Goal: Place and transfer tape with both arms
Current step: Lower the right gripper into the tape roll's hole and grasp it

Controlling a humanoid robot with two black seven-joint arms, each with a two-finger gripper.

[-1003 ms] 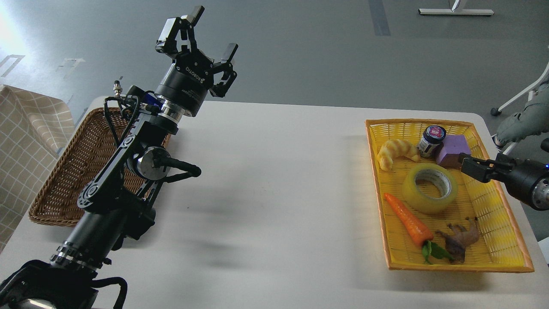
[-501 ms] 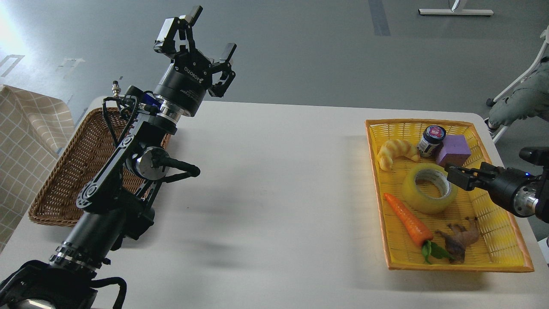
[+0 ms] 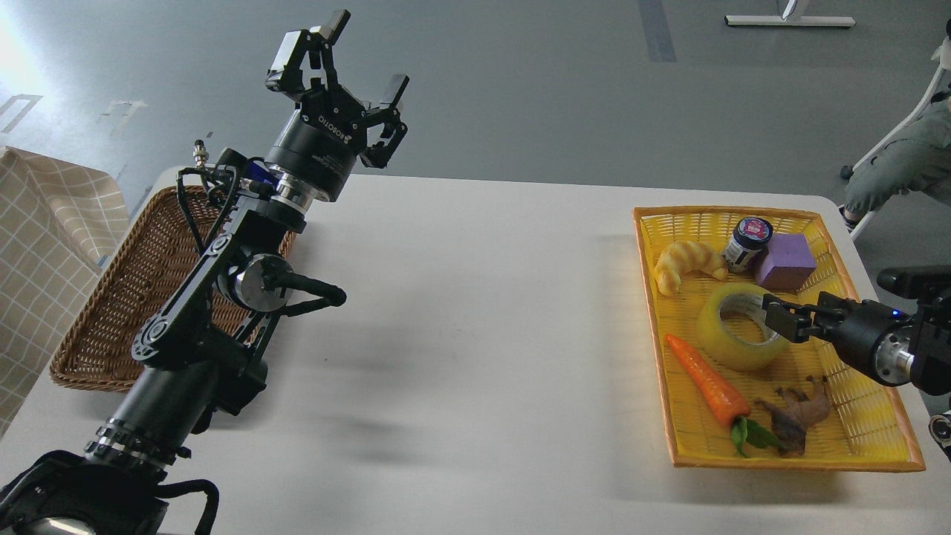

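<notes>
Tape (image 3: 741, 327), a wide roll of glossy translucent yellow film on a grey-white cardboard core, lies flat in the woven yellow tray (image 3: 869, 416) on the worktop (image 3: 475, 312), between a ribbed croissant toy (image 3: 685, 264) and a smooth orange carrot (image 3: 707, 380). The right gripper (image 3: 780, 321) is at the roll's right rim, and I cannot tell if its fingers are spread or pressed together. I judge that the pick-up step is in hand and next needs one finger inside the core, while the left gripper (image 3: 338, 63) waits high with fingers spread.

Bright even light; glare top left on floor (image 3: 22, 52); soft shadows on table (image 3: 475, 312); sharp focus.
</notes>
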